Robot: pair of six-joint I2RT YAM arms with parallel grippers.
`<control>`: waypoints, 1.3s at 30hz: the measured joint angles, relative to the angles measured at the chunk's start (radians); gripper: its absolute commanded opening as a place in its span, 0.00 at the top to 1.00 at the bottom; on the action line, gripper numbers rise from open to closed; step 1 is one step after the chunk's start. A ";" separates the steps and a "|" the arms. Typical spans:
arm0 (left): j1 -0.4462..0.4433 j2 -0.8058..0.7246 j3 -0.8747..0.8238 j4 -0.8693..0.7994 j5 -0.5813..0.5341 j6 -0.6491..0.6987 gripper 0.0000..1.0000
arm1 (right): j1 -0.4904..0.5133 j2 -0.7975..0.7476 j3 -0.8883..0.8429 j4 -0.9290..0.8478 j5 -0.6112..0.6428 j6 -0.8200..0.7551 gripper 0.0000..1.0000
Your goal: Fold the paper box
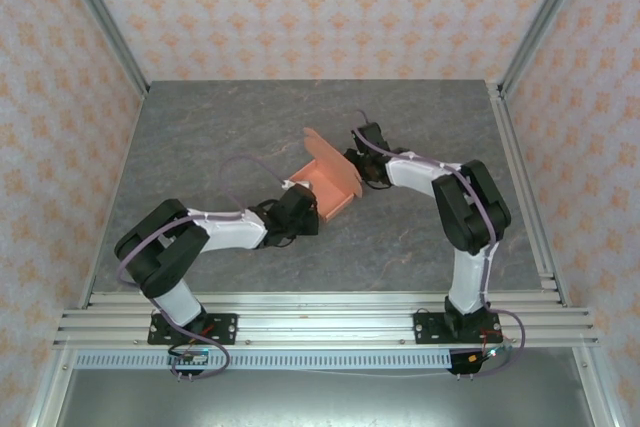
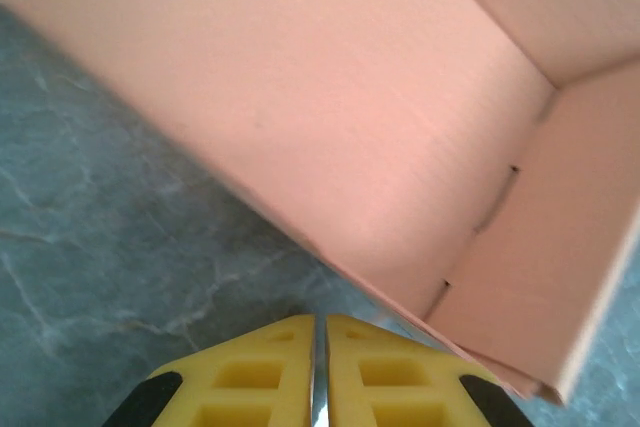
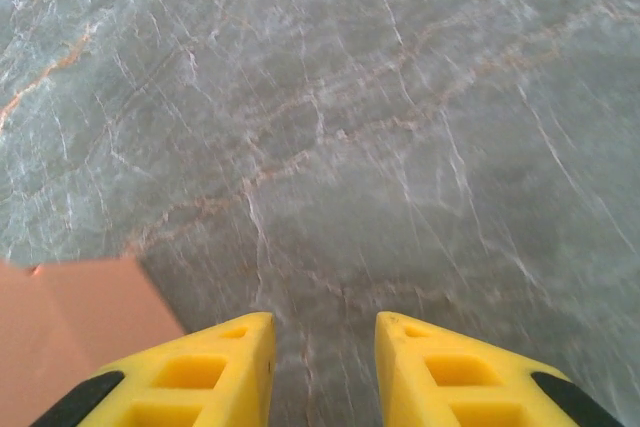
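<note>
Salmon-orange thin card paper box (image 1: 322, 192), at middle of grey marble table (image 1: 200, 147), left gripper (image 2: 320, 323) yellow fingers pressed together just beside its wall, right gripper (image 3: 322, 321) fingers spread apart above the table.

Open worktop (image 1: 210, 137) lies left, right and beyond the paper box (image 1: 322, 192) at centre. The box's raised flap (image 1: 335, 159) stands between the left gripper (image 2: 320, 332) and right gripper (image 3: 323, 332). Patterned walls (image 1: 60, 97) bound three sides.
</note>
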 measured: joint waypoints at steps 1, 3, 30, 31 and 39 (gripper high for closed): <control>-0.009 -0.012 -0.009 0.009 -0.013 -0.008 0.88 | -0.004 0.021 0.029 -0.011 -0.007 -0.010 0.67; -0.017 -0.041 -0.031 0.024 -0.039 -0.023 0.88 | -0.008 0.055 0.084 -0.043 -0.016 -0.031 0.67; 0.409 0.157 0.303 -0.109 -0.010 0.111 0.84 | 0.063 -0.515 -0.533 -0.195 0.226 0.176 0.80; 0.409 0.185 0.316 -0.106 0.008 0.111 0.86 | 0.081 -0.525 -0.555 -0.172 0.214 0.198 0.80; 0.409 0.272 0.335 -0.074 0.097 0.103 0.90 | 0.113 -0.455 -0.582 0.012 0.133 0.297 0.81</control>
